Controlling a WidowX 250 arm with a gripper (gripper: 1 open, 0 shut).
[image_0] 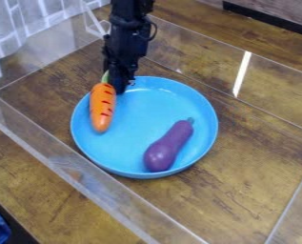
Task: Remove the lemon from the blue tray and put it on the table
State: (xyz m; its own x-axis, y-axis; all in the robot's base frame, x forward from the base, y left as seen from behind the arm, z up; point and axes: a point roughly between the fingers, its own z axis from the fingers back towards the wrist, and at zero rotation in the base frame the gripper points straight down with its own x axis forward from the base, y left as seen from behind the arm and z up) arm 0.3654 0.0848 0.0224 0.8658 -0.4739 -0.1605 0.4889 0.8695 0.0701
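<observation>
My gripper (pixel 116 76) points straight down with its fingers closed at the far-left rim of the blue tray (pixel 138 119), apparently pinching that rim. Inside the tray, an orange carrot (pixel 102 107) lies just below the fingertips by the left rim. A purple eggplant (pixel 168 145) lies in the tray's right half. No lemon is visible; only a faint greenish speck shows at the fingertips, apparently the carrot's green top. The tray rests on the dark wooden table (pixel 255 181).
Clear acrylic walls border the table, one along the left and back (pixel 39 43) and one along the front (pixel 102 195). Bare wood shows to the right of the tray and in front of it.
</observation>
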